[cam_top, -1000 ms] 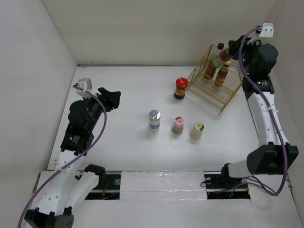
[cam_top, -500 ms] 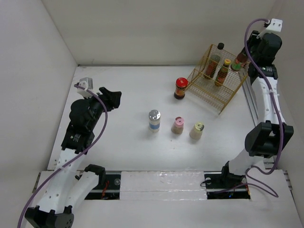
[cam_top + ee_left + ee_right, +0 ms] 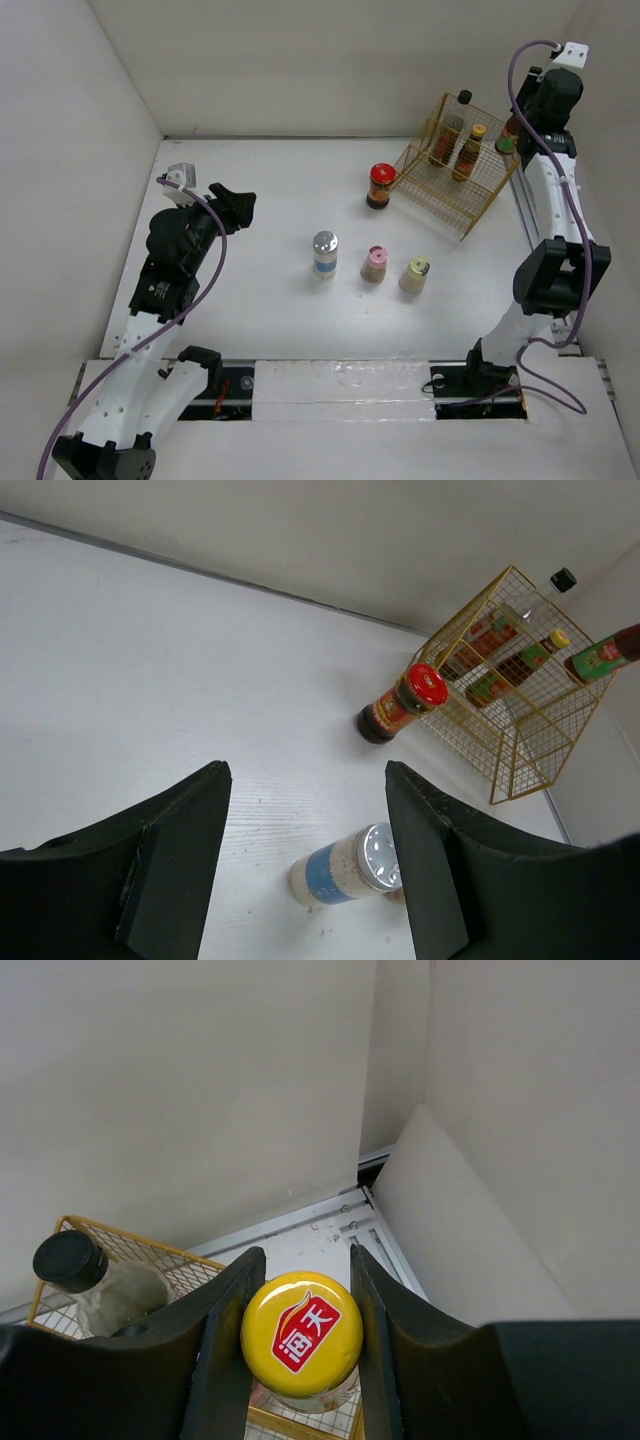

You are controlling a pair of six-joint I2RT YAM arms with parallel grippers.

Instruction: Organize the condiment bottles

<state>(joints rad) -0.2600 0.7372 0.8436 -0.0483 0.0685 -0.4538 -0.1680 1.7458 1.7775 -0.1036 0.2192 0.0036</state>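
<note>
Right end effector is clamped on a yellow-capped bottle, held at the bench's 2 o'clock, just beside the wire basket. Left end effector stands apart, empty, at 9 o'clock.

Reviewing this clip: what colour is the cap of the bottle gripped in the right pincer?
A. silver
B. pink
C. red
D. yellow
D: the right wrist view shows the right pincer closed on a yellow-capped bottle, whose cap carries a red logo.
</note>
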